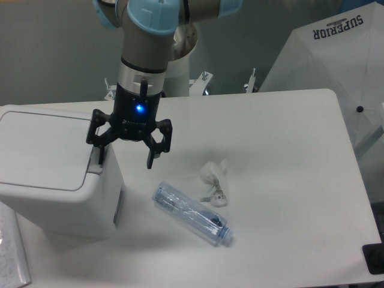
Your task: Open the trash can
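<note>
Grey-white plastic marks the bin (54, 171), which sits at the table's (282, 150) left edge with its flat lid down. The gripper (126, 155) hangs just off the bin's right side, jaws spread wide and holding nothing. Its left finger (99, 153) points down right beside the darker push tab (95, 161) at the lid's right rim; whether it touches the tab cannot be told from this view. The other finger hangs over bare table, clear of the bin. So the tab lies directly under, or a shade left of, the near finger, and the lid's hinge is probably on the far left side. A clear bottle (191, 213) lies flat to the right and nearer the camera, with a crumpled wrapper (214, 174) beside it; both sit well apart from the bin and seem no obstacle.
</note>
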`<action>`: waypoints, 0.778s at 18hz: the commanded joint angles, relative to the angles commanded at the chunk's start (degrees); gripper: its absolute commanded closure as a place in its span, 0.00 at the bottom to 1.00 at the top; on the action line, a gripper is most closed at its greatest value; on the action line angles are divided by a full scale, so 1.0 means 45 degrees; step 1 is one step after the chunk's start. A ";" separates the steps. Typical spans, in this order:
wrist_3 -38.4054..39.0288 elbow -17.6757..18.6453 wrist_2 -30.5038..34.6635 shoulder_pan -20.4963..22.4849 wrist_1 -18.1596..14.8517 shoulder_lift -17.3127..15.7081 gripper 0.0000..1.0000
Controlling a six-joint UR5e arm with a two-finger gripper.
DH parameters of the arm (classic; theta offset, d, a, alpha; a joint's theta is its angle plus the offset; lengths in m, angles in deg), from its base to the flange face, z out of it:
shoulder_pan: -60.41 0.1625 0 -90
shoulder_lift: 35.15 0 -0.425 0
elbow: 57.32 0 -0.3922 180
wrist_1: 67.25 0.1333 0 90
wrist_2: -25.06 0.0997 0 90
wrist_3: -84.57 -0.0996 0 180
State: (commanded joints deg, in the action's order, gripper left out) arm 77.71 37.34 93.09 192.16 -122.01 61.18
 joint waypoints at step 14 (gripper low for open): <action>-0.1401 -0.2069 0.0000 0.1423 -0.0019 0.0293 0.00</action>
State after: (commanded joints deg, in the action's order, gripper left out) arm 71.41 28.03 93.09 198.57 -122.10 62.49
